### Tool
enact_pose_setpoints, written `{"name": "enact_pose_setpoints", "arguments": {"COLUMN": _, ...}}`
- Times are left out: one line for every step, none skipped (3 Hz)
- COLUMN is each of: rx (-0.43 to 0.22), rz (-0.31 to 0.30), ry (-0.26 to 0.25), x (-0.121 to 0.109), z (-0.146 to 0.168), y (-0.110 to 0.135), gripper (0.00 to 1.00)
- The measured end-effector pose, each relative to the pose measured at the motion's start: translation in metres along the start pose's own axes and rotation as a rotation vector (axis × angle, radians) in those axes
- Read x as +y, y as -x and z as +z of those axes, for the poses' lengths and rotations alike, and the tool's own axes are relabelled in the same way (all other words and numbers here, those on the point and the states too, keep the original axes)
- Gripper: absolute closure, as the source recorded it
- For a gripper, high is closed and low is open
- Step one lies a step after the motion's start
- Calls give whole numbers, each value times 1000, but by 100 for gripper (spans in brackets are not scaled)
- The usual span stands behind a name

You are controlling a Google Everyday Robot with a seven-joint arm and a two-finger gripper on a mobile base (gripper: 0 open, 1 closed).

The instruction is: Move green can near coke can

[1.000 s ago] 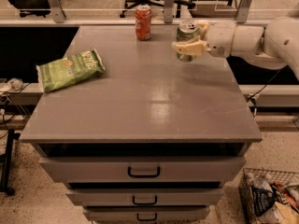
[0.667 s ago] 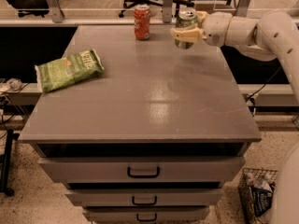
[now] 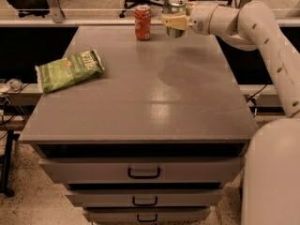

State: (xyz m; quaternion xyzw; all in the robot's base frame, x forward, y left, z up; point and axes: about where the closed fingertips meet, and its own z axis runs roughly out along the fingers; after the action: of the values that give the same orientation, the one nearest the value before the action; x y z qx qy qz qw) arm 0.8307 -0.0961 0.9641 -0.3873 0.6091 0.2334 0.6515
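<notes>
My pincer (image 3: 172,20) is clamped on the green can (image 3: 177,6), holding it upright at the desk's (image 3: 140,102) far edge, just beside the coke can (image 3: 143,22), not touching it.

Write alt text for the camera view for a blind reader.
The robot's hand grips the green can at the far edge of a grey table, just right of the upright coke can. A green chip bag lies flat near the left edge.

The grey table (image 3: 154,102) carried the coke can (image 3: 143,22), upright at its far edge. A green chip bag (image 3: 69,70) lay flat, well left of the coke can and nearer the front edge. The gripper (image 3: 174,21) clasped the green can (image 3: 177,5) just right of the coke can.
</notes>
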Motion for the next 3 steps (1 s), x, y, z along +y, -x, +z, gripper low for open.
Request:
{"name": "enact_pose_setpoints", "arguments": {"rx": 15, "rz": 67, "ry": 15, "x": 5, "z": 27, "y": -12, "gripper": 100}}
{"name": "enact_pose_setpoints", "arguments": {"rx": -2, "rz": 117, "ry": 21, "x": 8, "z": 51, "y": -20, "gripper": 100}}
{"name": "enact_pose_setpoints", "arguments": {"rx": -1, "rz": 136, "ry": -18, "x": 1, "z": 63, "y": -26, "gripper": 85}}
